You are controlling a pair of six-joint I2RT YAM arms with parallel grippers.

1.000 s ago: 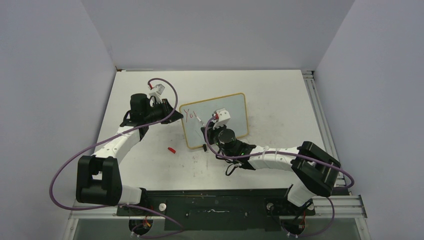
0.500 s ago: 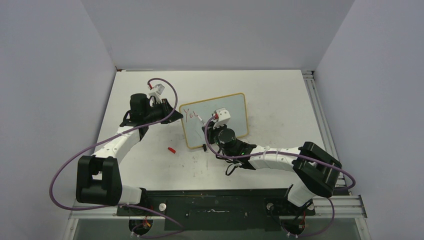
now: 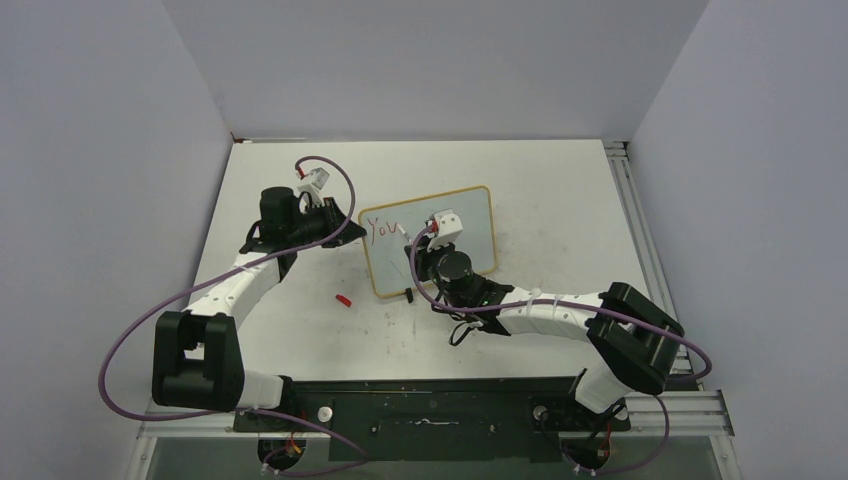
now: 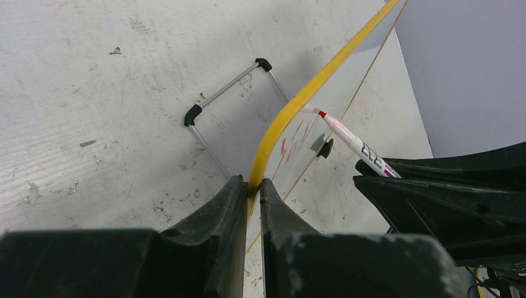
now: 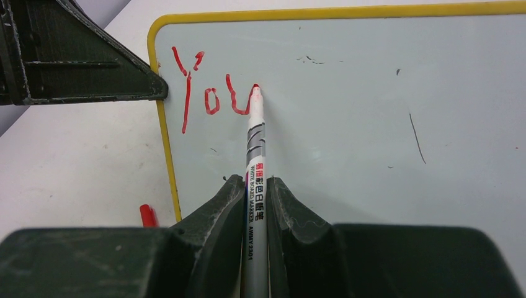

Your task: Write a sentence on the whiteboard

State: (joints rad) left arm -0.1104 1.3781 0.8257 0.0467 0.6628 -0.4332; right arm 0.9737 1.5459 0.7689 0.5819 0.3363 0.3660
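Observation:
The whiteboard (image 3: 450,225) with its tan frame stands tilted mid-table; it also shows in the right wrist view (image 5: 372,112) and the left wrist view (image 4: 291,112). Red letters "You" (image 5: 208,96) sit at its top left corner, also seen in the top view (image 3: 381,229). My right gripper (image 5: 255,186) is shut on a white marker (image 5: 256,161), whose red tip touches the end of the "u". My left gripper (image 4: 250,186) is shut on the whiteboard's left frame edge. The marker shows in the left wrist view (image 4: 353,144).
A red marker cap (image 3: 344,299) lies on the table left of the board's near corner, also in the right wrist view (image 5: 147,215). The board's wire stand with black feet (image 4: 226,93) rests behind it. Grey scuff marks (image 5: 417,138) dot the board.
The right gripper moved the marker tip up and slightly right, finishing the "u" stroke after "Yo". The left arm and board have not moved.

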